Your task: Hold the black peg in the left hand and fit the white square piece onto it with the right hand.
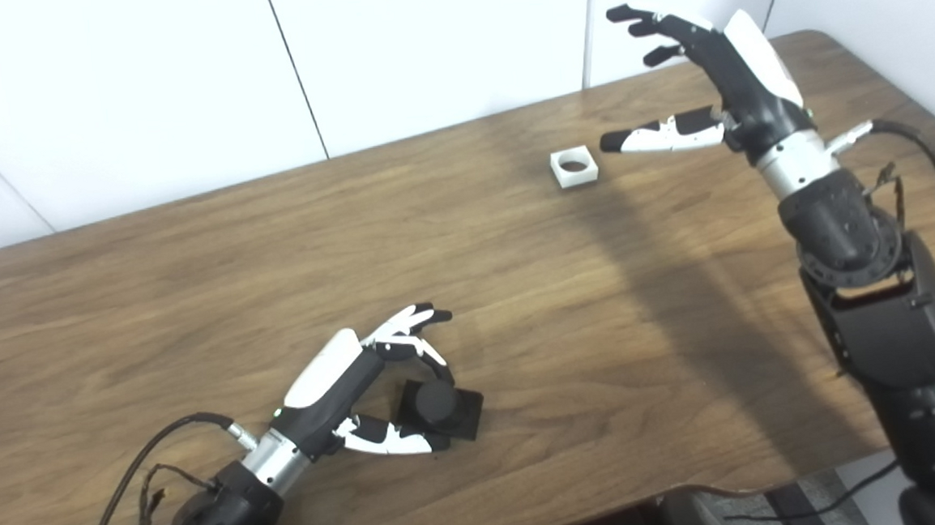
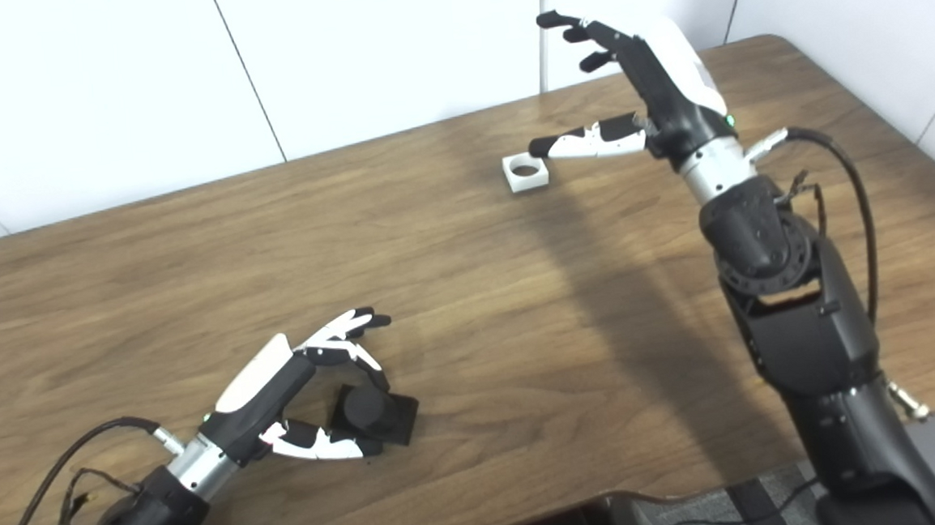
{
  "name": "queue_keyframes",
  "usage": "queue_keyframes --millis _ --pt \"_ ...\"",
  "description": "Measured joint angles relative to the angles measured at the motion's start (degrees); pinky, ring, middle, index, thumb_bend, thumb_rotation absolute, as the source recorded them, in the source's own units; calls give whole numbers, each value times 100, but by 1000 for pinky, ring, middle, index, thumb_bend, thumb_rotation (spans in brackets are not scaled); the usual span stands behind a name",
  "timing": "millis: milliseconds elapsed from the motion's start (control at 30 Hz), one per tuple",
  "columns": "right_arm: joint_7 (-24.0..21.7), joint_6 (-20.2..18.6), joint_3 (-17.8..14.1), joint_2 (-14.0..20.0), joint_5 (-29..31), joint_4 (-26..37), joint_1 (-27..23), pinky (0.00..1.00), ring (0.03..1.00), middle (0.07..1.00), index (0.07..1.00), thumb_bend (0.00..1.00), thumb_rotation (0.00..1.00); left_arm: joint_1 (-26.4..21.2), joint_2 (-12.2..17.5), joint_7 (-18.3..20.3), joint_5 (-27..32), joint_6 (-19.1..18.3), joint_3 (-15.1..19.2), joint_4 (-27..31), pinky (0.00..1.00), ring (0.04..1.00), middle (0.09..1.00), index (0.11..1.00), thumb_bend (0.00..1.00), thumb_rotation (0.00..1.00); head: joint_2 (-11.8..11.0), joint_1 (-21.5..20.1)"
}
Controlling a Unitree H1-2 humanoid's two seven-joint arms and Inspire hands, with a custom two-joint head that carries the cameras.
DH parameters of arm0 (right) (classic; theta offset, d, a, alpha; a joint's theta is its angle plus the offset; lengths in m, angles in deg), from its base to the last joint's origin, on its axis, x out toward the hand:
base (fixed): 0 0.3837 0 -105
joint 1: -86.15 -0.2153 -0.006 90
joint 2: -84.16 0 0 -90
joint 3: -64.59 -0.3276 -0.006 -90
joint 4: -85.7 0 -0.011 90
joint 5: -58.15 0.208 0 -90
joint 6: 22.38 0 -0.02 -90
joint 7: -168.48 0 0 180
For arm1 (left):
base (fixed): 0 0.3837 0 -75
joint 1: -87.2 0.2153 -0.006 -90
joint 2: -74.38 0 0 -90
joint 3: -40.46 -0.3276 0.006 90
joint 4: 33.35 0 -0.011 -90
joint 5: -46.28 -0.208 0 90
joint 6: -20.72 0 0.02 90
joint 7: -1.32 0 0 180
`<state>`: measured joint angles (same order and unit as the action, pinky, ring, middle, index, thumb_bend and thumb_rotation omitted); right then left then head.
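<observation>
black peg [image 1: 441, 407] on table between curled fingers of left robot hand [image 1: 361, 383], grip unclear, right robot hand [image 1: 708, 85] spread wide beside white square piece [image 1: 574, 166]

The worktop [image 1: 193, 295] is showing brown wood with darker wavy lines. The square piece [image 1: 574, 166] is looking white (its hole looks dark inside). The peg [image 1: 441, 406] is looking black all over. Both hands, left hand [image 1: 345, 384] and right hand [image 1: 737, 84], are wearing black and white.
</observation>
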<state>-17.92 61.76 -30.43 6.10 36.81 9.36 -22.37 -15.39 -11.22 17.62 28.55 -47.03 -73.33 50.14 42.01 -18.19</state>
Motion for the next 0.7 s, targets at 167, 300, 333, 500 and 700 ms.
queue_keyframes --millis 167,300,333,500,700 --pt "-88 -171 7 69 -59 42 -117 678 820 864 808 775 219 -27 0 -6 -46 13 9 -2 829 964 919 642 878 259 0 53" --pt "-228 -243 112 106 -104 95 -127 689 820 866 809 772 211 -28 -4 -25 -57 46 12 -35 832 964 920 645 904 264 0 44" --pt "-276 -242 155 146 -128 88 -132 692 819 865 807 773 211 -29 -4 -26 -67 47 12 -35 835 965 921 639 906 261 0 44" --pt "-362 -233 181 267 -138 -138 -283 708 817 861 801 766 197 -28 -6 -25 -70 49 19 -40 836 966 918 565 894 194 0 35" --pt "-475 -232 246 265 -53 -206 -448 722 824 860 802 775 203 -58 -9 -26 -106 50 16 -55 838 964 917 557 890 175 -18 35"
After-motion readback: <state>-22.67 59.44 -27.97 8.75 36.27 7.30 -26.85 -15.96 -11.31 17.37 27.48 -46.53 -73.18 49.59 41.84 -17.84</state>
